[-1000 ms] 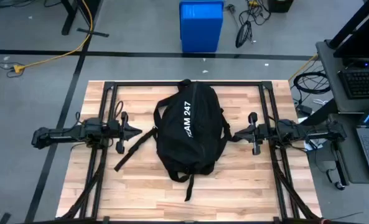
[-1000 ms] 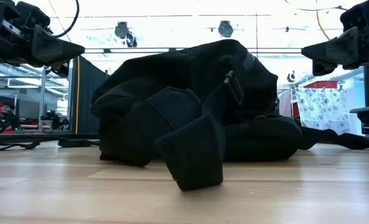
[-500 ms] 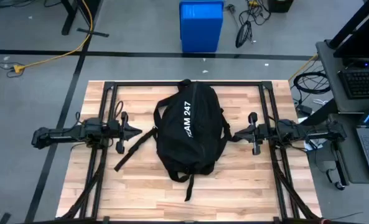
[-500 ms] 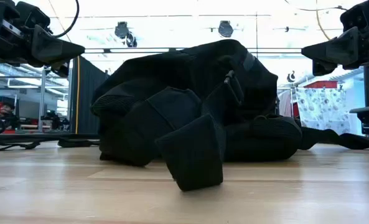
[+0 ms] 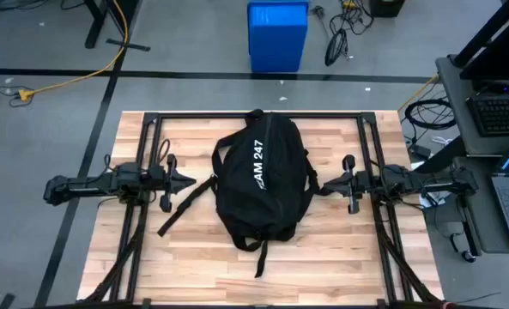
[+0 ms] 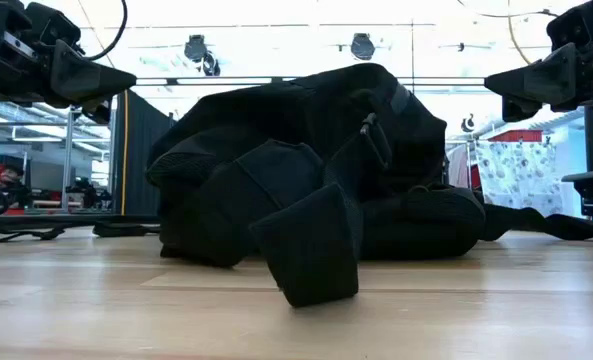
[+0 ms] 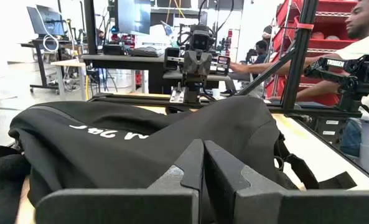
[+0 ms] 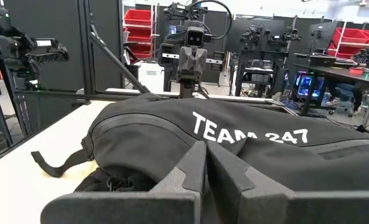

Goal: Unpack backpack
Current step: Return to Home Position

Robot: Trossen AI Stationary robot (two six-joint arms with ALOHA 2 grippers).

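The black backpack (image 5: 263, 176) with white "TEAM 247" lettering lies flat on the middle of the wooden table (image 5: 194, 266), its loose straps (image 5: 185, 206) trailing toward the left and near edges. My left gripper (image 5: 190, 181) hovers shut just left of the backpack, pointing at it. My right gripper (image 5: 325, 186) hovers shut just right of it, also pointing at it. In the left wrist view my left gripper (image 7: 203, 149) shows its fingertips together before the backpack (image 7: 134, 143); in the right wrist view my right gripper (image 8: 206, 150) does the same before the backpack (image 8: 246, 155).
A blue bin (image 5: 277, 34) stands on the floor beyond the table's far edge. A desk with a keyboard and laptop (image 5: 503, 129) sits to the right. Bare wood lies along the near edge. A person (image 7: 364, 37) is in the room behind.
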